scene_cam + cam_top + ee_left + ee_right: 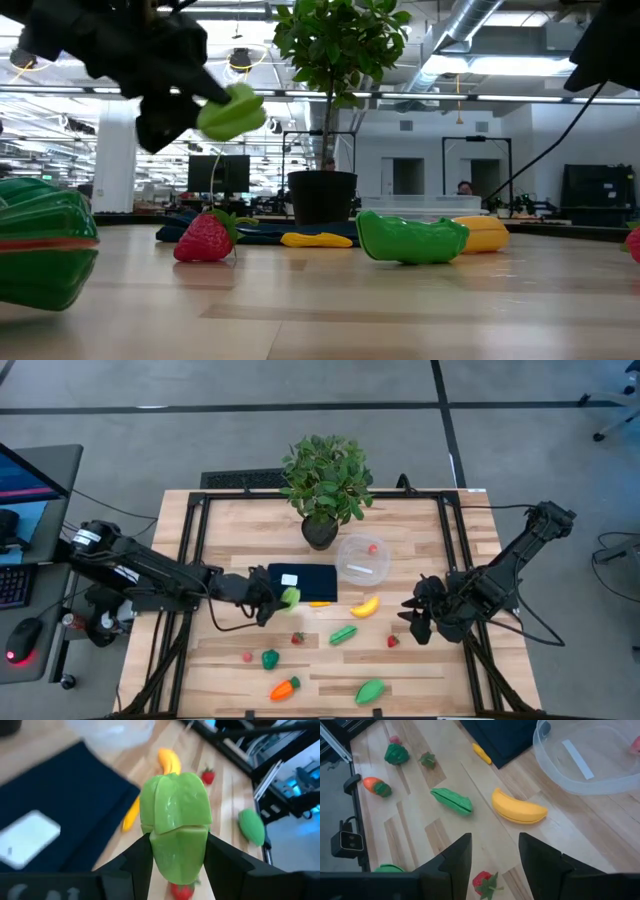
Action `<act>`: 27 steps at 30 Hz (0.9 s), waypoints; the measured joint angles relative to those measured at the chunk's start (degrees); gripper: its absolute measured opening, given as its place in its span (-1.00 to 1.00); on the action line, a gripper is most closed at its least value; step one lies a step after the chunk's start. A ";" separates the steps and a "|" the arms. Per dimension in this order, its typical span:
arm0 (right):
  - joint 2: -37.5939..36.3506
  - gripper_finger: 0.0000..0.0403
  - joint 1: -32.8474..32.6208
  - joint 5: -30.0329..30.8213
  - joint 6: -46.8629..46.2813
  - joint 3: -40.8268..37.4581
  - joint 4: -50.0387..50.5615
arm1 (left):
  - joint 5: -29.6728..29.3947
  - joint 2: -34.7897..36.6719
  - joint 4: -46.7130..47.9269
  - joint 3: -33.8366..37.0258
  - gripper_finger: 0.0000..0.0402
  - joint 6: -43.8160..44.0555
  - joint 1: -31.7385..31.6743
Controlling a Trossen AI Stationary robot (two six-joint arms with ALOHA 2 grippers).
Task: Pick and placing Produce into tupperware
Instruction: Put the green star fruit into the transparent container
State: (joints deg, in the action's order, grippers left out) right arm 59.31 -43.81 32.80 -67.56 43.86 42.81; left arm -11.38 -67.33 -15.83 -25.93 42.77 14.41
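Counted: two red plastic strawberries [297, 638], one yellow plastic banana [365, 606], one orange plastic carrot [284, 688], one clear round plastic container [362, 559].

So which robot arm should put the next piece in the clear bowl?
The left. Its left gripper is already shut on the light green pepper, lifted above the table beside the dark blue rectangle. The right gripper is open and empty, near the strawberry. The tupperware sits between them.

Bare wood lies between the banana [365, 606] and the tupperware [362, 558]; the potted plant [324, 485] crowds its far side.
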 joint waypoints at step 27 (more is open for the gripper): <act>0.02 -0.23 -0.81 -0.44 -0.01 -0.02 -3.25 | 4.56 -16.46 -9.62 -16.04 -0.26 -24.33 -8.68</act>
State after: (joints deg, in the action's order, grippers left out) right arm 59.33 -44.62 32.36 -67.57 43.83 39.55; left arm -6.81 -83.79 -25.44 -41.98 18.44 5.73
